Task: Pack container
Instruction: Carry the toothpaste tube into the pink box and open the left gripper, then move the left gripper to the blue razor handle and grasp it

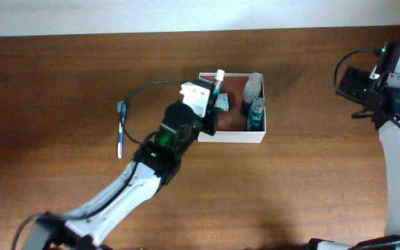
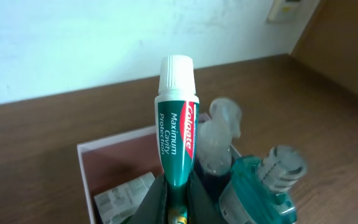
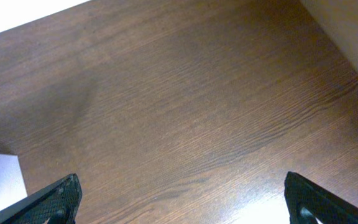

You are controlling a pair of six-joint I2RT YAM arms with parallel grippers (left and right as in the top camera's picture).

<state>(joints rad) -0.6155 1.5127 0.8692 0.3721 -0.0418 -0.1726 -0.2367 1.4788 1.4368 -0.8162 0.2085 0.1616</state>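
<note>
Toothpaste [image 2: 177, 118] gripped by left hand [image 2: 178, 208] stands just inside container [image 2: 83, 163] wall.

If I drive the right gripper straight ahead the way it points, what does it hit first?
Probably the bare wooden table; nothing else shows ahead of the open right gripper. How far off is unclear.

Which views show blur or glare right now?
Left wrist: tube sharp, the teal bottle beside it blurred, wall washed out. Right wrist: glare on the table near the bottom edge. Overhead: evenly lit, container crisp.
</note>
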